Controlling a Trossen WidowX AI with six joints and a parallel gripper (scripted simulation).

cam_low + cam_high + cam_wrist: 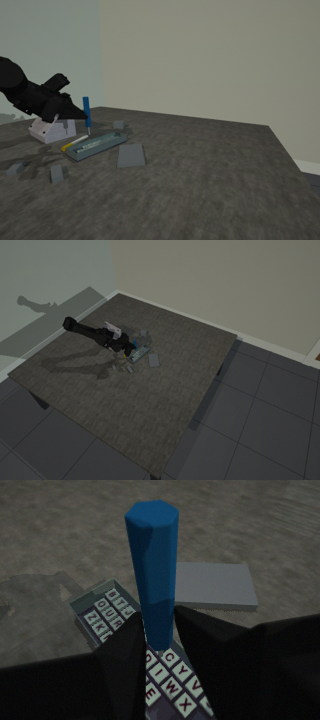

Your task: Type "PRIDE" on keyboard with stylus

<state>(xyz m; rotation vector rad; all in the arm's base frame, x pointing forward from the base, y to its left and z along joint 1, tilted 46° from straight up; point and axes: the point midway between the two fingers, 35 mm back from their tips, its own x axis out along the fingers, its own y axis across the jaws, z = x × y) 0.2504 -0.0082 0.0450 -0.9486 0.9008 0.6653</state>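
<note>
My gripper (135, 346) (87, 117) (158, 616) is shut on the blue stylus (134, 342) (86, 106) (154, 565). The stylus stands nearly upright between the fingertips, its thin pale tip pointing down. In the exterior view the tip shows behind the keyboard's far wall, close to the white end of a marker. In the wrist view the handle's lower end overlaps the keys by C. The keyboard (139, 353) (96, 150) (118, 624) is a teal-rimmed tray of pale keys with dark red letters. The fingers hide several keys in the wrist view, and contact with any key cannot be told.
A yellow and white marker (124, 355) (80, 140) lies beside the keyboard. A flat grey slab (154, 360) (131, 156) (215, 582) lies on its other side. A grey cube (143, 333) (118, 124), two small grey blocks and a pale slanted stand (62, 130) are around it.
</note>
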